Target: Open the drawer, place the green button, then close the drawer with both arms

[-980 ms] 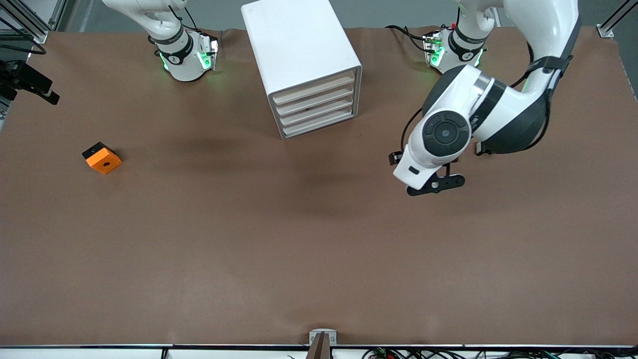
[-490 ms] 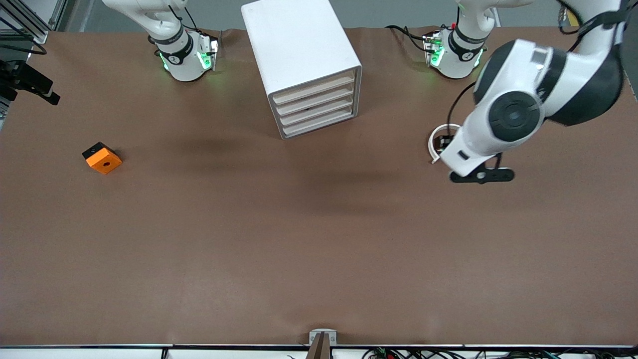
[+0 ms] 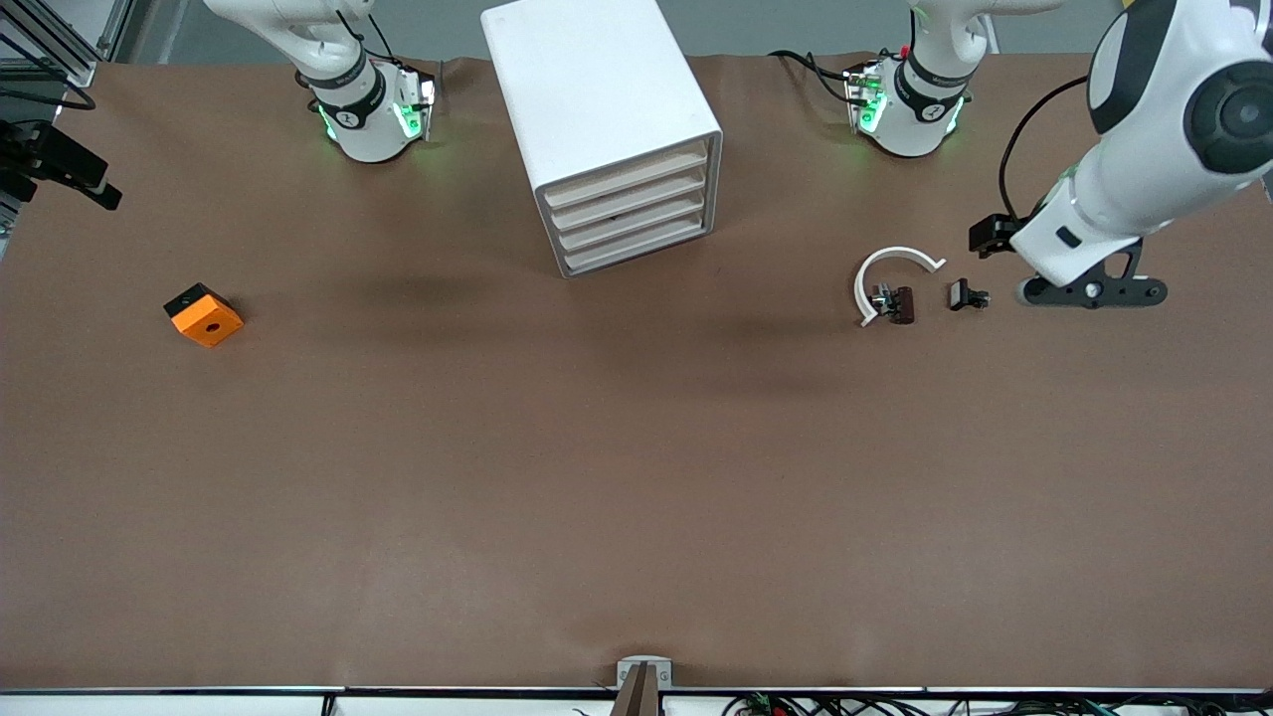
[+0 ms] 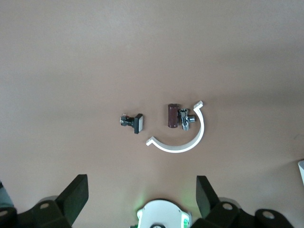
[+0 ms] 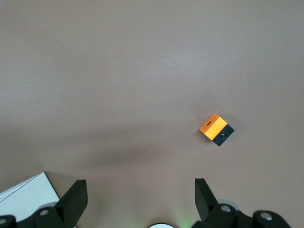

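Two empty grippers, four shut drawers, loose parts on the brown table.

We list the left gripper [image 4: 139,199] with fingers spread wide and holding nothing, up over the table [image 3: 636,497] at the left arm's end; under it lie a small black part [image 3: 967,295] and, just beside that, a dark brown part [image 3: 900,304] touching a white curved arc [image 3: 888,270]. The right gripper [image 5: 137,199], likewise spread and empty, hangs high over an orange cube [image 3: 205,316] at the right arm's end. Between the arm bases stands the white cabinet [image 3: 597,104]; each drawer [image 3: 627,187] is pushed in. We cannot see a green-capped button.
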